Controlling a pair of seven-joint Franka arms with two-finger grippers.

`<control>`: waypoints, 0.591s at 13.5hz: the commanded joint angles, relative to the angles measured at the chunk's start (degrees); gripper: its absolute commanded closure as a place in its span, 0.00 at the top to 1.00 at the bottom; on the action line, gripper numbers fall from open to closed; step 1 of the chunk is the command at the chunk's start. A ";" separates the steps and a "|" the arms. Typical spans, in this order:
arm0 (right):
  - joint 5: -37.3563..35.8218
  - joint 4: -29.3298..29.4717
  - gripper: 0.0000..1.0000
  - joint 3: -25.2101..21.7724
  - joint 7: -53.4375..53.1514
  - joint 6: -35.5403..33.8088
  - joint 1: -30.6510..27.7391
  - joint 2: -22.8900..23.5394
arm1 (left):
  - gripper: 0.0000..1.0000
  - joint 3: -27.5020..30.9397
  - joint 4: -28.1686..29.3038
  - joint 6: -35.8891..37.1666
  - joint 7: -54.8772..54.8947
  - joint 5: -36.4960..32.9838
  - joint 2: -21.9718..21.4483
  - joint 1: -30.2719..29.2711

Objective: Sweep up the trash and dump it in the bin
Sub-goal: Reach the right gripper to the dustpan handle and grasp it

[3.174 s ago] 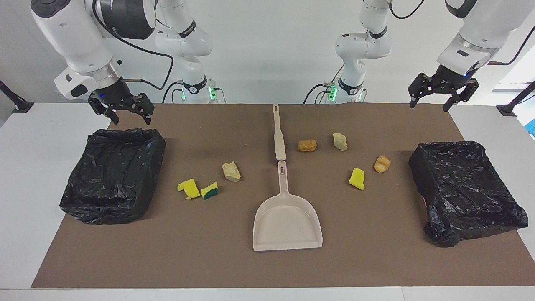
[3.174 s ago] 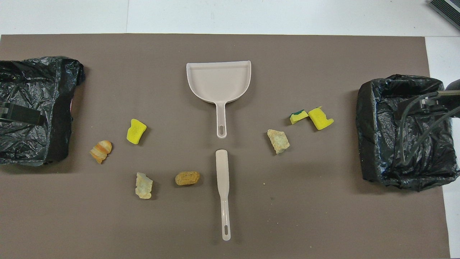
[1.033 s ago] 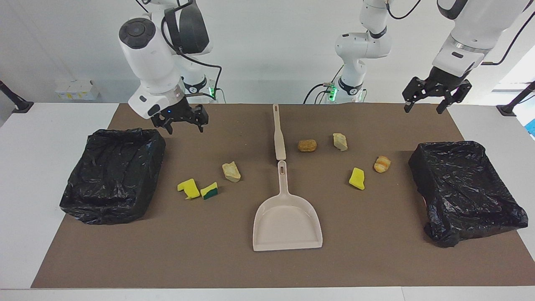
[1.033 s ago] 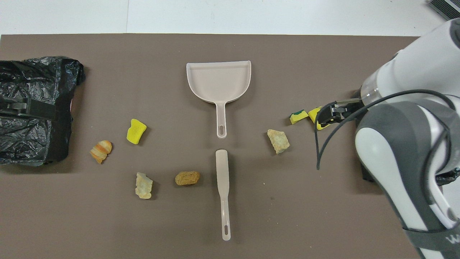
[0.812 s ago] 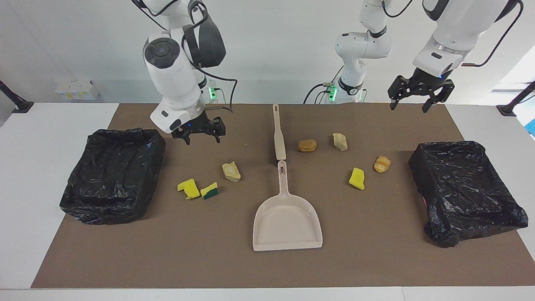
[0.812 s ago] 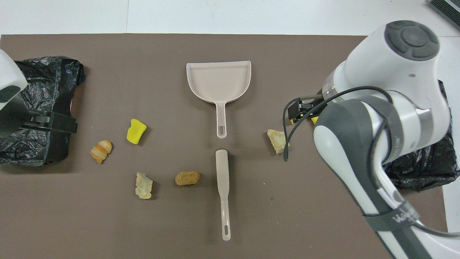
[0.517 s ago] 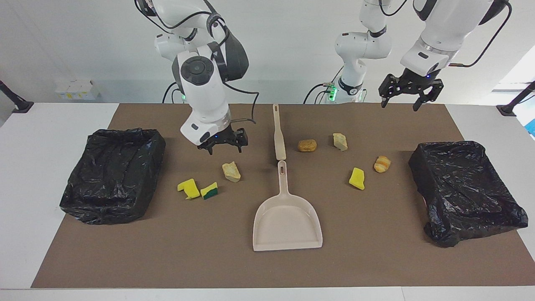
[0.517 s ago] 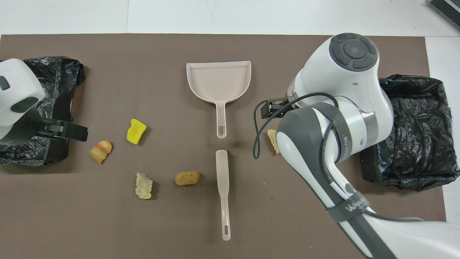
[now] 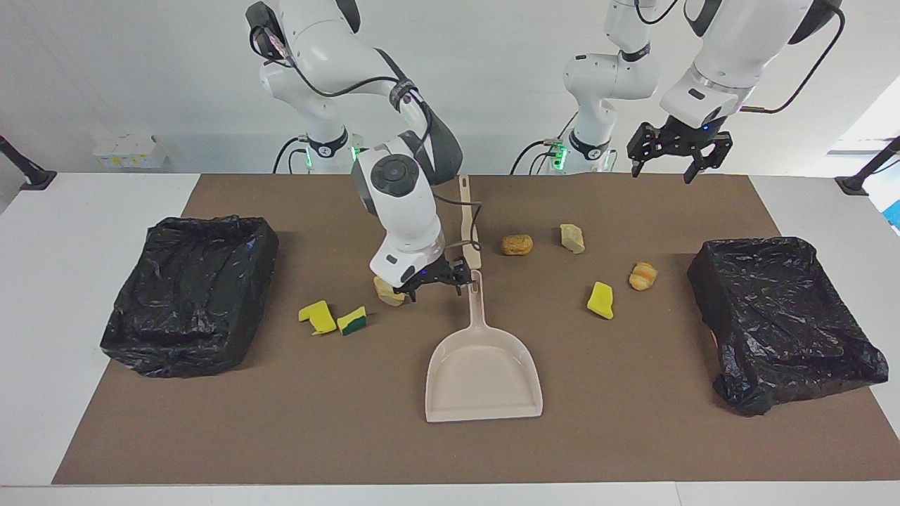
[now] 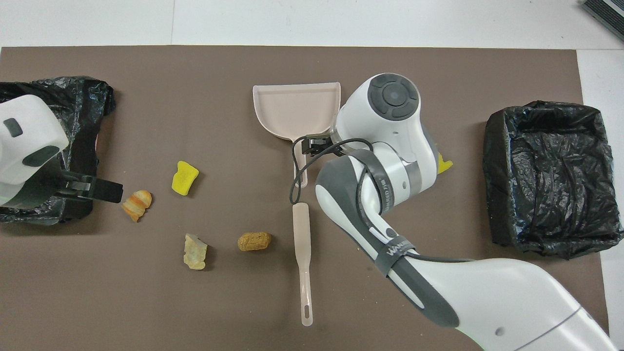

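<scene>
The beige dustpan [image 9: 484, 372] lies mid-mat, and its handle [image 9: 477, 302] points toward the robots. The beige brush [image 10: 303, 253] lies in line with the handle, nearer to the robots. My right gripper [image 9: 435, 284] is open and empty, low over the mat beside the handle's end. It partly covers a tan chunk [image 9: 384, 290]. A yellow sponge [image 9: 318, 316] and a green-faced sponge [image 9: 352, 320] lie toward the right arm's end. A brown chunk [image 9: 517, 244], pale chunk [image 9: 572, 238], striped chunk [image 9: 643, 275] and yellow sponge [image 9: 600, 300] lie toward the left arm's end. My left gripper [image 9: 666, 169] is open and raised.
Two bins lined with black bags stand on the brown mat, one at the right arm's end [image 9: 190, 295] and one at the left arm's end [image 9: 780, 316]. In the overhead view the right arm [image 10: 390, 146] hides the scraps under it.
My right gripper has swung from its bin toward the middle and come down beside the dustpan handle. My left gripper has drifted a little toward the middle, still raised. Nothing on the mat has moved.
</scene>
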State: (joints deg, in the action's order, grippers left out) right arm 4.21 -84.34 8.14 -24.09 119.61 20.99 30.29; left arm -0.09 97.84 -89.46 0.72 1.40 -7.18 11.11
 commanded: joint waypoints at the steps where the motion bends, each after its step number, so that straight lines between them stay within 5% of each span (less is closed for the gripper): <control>1: -1.30 6.72 1.00 -0.49 -5.25 -0.26 3.96 5.29 | 1.00 0.80 2.27 -1.51 -0.45 0.10 -1.78 0.93; 8: -8.61 3.93 0.85 0.03 -7.72 2.11 6.07 5.21 | 1.00 0.71 2.27 -1.60 -0.45 0.18 -1.69 0.93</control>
State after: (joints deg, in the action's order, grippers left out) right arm -2.90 -79.58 7.88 -29.97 120.25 26.40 34.88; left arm -0.02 97.92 -89.59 0.72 1.40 -7.24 11.11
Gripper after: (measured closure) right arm 0.119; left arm 0.000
